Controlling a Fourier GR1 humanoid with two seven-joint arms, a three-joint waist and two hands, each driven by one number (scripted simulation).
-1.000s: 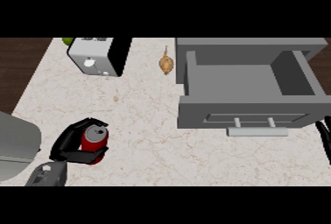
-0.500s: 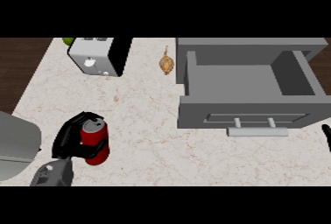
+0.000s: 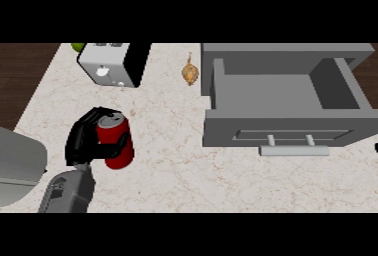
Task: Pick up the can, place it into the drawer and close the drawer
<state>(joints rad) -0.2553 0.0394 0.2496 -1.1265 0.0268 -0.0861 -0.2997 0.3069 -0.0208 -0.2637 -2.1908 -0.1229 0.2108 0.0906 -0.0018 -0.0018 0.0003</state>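
A red can with a silver top stands roughly upright at the left of the counter. My left hand is curled round it from the left, with the thumb across its front. The grey drawer stands pulled open at the right with nothing inside it, and its bar handle faces me. The can is well to the left of the drawer. Only a black sliver of my right hand shows at the right edge, beside the drawer's front.
A white and black toaster stands at the back left with a green object behind it. A small brown item lies just left of the drawer's back corner. A large grey object sits at the left edge.
My left hand has carried the can a little away from me and stood it more upright. My right hand has slipped further out past the right edge.
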